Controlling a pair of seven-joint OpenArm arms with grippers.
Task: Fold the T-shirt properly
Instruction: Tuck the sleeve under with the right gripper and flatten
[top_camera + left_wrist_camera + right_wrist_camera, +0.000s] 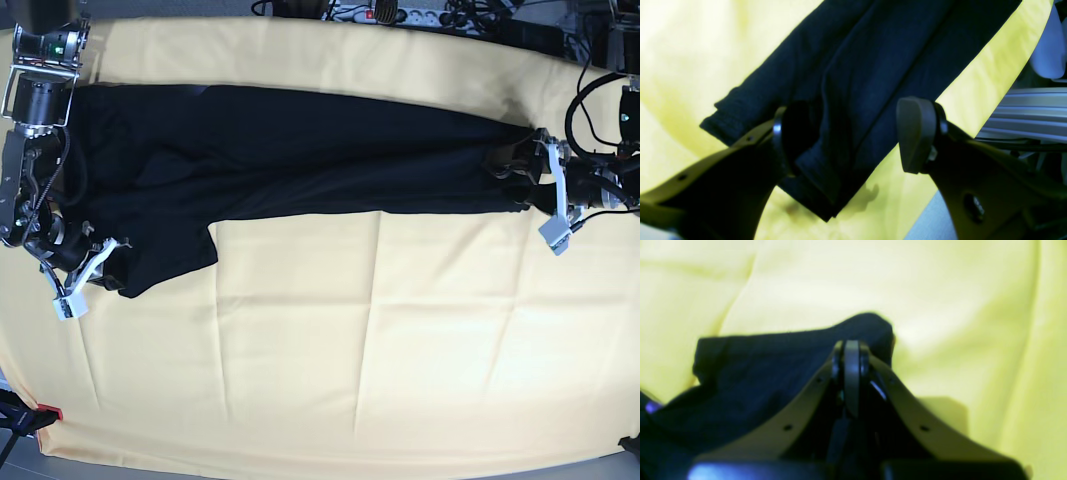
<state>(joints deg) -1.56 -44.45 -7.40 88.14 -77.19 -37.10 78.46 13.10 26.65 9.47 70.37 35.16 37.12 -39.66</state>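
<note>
T-shirt [300, 165] lies stretched in a long black band across the far half of the yellow cloth [330, 340], running from the left edge almost to the right edge in my base view. Its left end is wider and drops toward me in a flap, while the right end narrows to a folded strip.

My left gripper [853, 136] sits at that right end. Through its wrist camera I see the jaws standing wide apart, one pad on either side of the folded strip, with nothing clamped between them. The dark pad on the left of that picture overlaps the fabric; I cannot tell whether it actually touches. Yellow cloth shows past the strip on both sides.

My right gripper [851, 373] is at the near-left flap. Its wrist view shows the two fingertips pressed together with no gap, right at a raised black corner of the shirt. The picture is soft here, so I think a bit of the hem is pinched, though I can't make out fabric between the pads.
</note>
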